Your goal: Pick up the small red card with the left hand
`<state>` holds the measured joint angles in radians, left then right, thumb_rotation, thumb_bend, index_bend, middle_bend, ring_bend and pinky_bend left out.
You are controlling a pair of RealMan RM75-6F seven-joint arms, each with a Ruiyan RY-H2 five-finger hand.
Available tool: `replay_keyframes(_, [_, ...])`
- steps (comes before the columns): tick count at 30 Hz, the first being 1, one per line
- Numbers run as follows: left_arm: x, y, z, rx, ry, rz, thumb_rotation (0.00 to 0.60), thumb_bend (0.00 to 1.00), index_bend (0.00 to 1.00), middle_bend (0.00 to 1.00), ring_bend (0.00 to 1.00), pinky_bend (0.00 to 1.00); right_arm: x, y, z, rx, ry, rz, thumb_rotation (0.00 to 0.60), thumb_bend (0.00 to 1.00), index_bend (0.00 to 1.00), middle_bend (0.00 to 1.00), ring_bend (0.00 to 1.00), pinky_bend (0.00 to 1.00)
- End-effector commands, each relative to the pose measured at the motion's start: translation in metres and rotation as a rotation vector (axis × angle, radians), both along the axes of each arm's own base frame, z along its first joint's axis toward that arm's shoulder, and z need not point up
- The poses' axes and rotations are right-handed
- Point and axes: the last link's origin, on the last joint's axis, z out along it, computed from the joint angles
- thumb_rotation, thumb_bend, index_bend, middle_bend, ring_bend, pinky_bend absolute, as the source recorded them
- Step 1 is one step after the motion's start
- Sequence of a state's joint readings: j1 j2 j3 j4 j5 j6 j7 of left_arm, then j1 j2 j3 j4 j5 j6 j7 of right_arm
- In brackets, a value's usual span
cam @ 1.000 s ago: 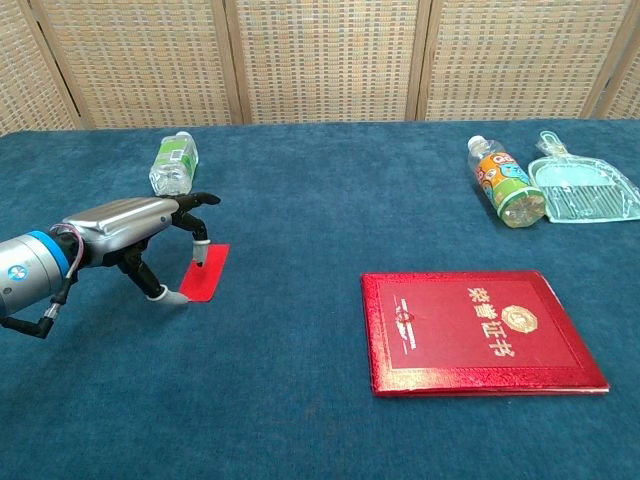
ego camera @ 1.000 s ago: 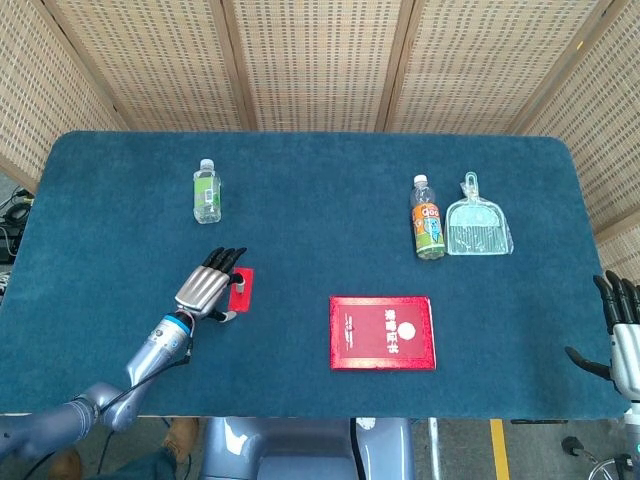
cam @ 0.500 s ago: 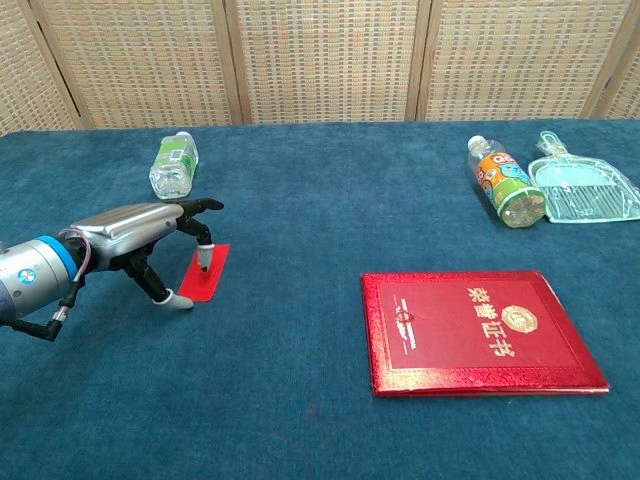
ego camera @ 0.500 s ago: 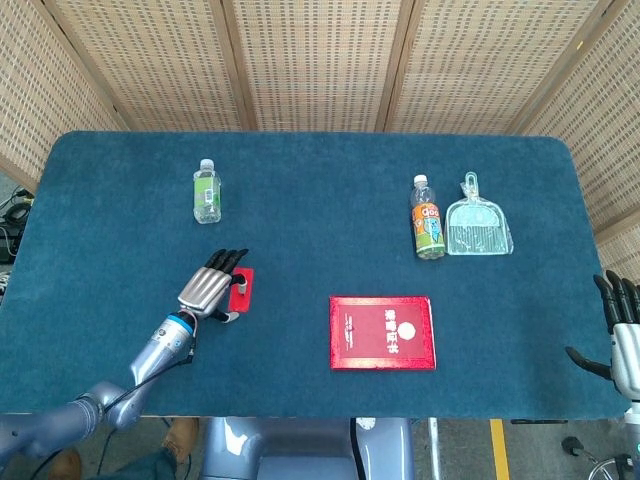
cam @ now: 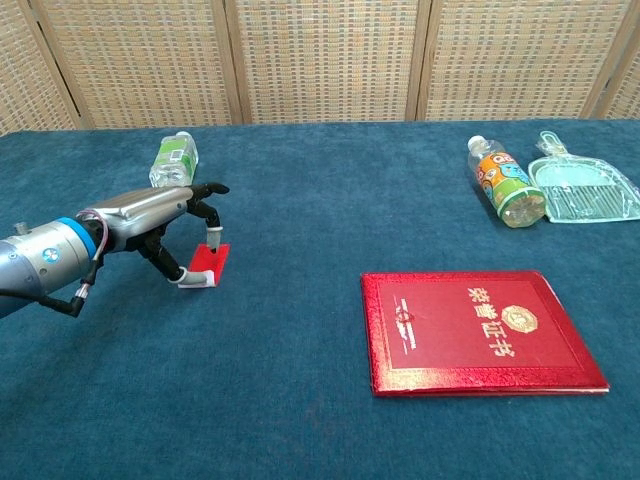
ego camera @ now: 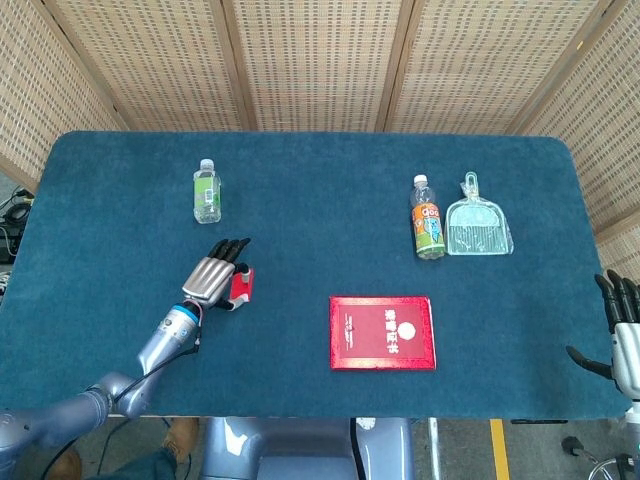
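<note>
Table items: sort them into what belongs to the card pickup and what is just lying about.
Belongs to the job:
- small red card
- left hand, fingertips on the card

Just lying about:
- large red certificate booklet
- green-label bottle
- orange-label bottle
- clear dustpan
- right hand

Left hand (ego camera: 212, 277) covers only a small part of small red card (ego camera: 240, 287).

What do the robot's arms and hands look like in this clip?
The left hand has a silver-grey metal back, black fingers with pale tips, a blue wrist ring, thin cables and a silver forearm. The right hand has dark fingers on a grey-white body.
</note>
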<state>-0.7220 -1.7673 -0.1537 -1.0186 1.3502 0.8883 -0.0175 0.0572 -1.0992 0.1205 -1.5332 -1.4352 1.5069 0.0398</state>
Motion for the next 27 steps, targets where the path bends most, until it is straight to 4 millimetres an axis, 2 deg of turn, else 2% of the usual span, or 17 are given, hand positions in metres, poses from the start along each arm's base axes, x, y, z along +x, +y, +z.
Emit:
replay_keyframes(1, [0.005,0.005,0.005,0.02,-0.01,-0.001,0.6,0.26,0.5,0.0,0.0,0.0,0.0,0.0,0.0,0.0,0.001,0.0,0.6,0.0,0.04,0.0,0.0,0.0])
replay_keyframes(7, [0.003,0.002,0.023,0.024,-0.021,-0.002,0.6,0.26,0.5,0.0,0.0,0.0,0.0,0.0,-0.001,0.005,0.002,-0.002,0.6,0.0,0.04,0.0,0.0,0.0])
replay_keyframes(12, [-0.004,-0.011,0.027,-0.029,0.008,0.011,0.6,0.26,0.5,0.0,0.0,0.0,0.001,0.0,-0.002,0.006,0.003,0.002,0.6,0.0,0.05,0.0,0.0,0.0])
replay_keyframes(20, [-0.013,-0.025,0.017,-0.09,0.028,0.048,0.6,0.26,0.51,0.0,0.0,0.0,0.002,0.001,-0.002,0.008,0.004,0.004,0.6,0.0,0.05,0.0,0.0,0.0])
replay_keyframes(27, [-0.008,-0.024,0.003,-0.107,0.021,0.061,0.6,0.26,0.51,0.0,0.0,0.0,0.0,0.0,-0.001,0.006,0.0,-0.002,0.6,0.0,0.05,0.0,0.0,0.0])
